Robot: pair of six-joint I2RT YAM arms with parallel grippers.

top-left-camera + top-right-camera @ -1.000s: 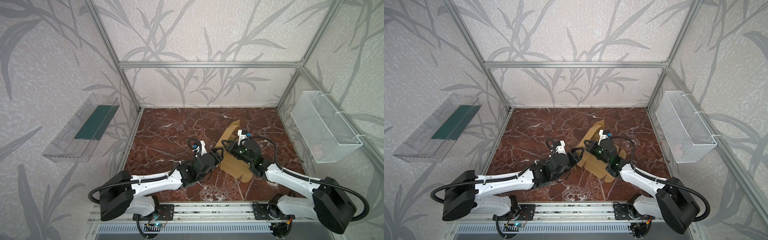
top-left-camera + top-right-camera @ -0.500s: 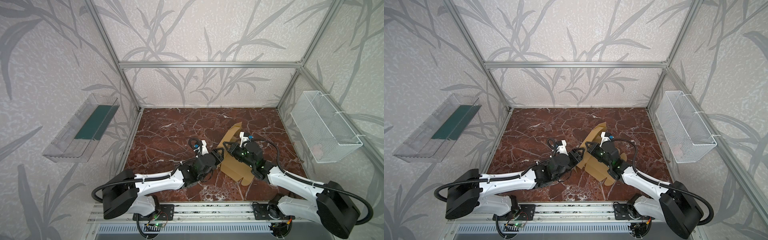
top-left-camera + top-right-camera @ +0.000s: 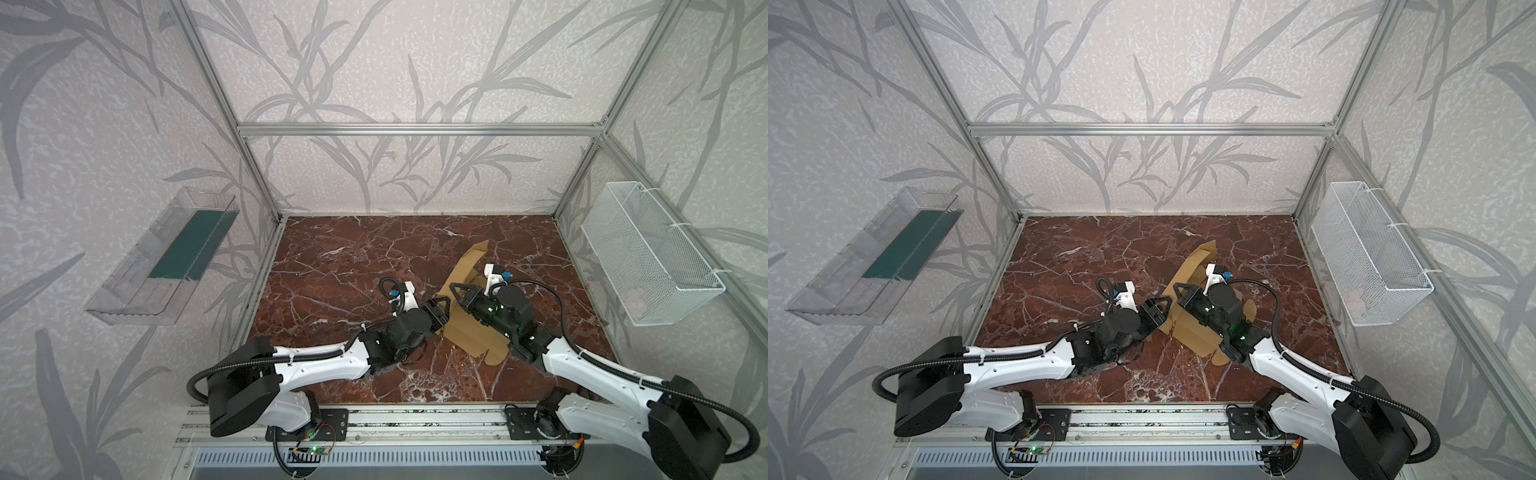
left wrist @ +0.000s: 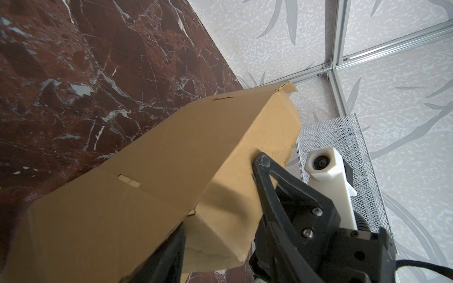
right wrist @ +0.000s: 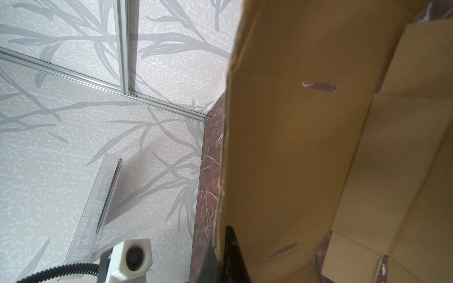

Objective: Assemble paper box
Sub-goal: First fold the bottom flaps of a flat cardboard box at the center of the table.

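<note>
Paper box [image 3: 469, 336]: tan cardboard sheet, partly folded, with one long panel tilted up on edge and the rest lying flat under the right arm's wrist.
Position: wedged between the two grippers, which face each other across it.
Right gripper [image 3: 454, 289]: clamped on an edge of the raised panel. Its wrist view shows the black fingers [image 5: 232, 257] pinching the cardboard.
Left gripper [image 3: 441, 306]: pressed up to the box's flap. One finger [image 4: 166, 254] shows beneath the fold and the other beside the cardboard; they are part open, so it is not gripping.
Worktop [image 3: 353, 266]: dark red marble.
Beyond the right gripper: white wire basket [image 3: 648, 257] on the wall.
Beyond the left gripper: clear tray [image 3: 166, 266].
</note>
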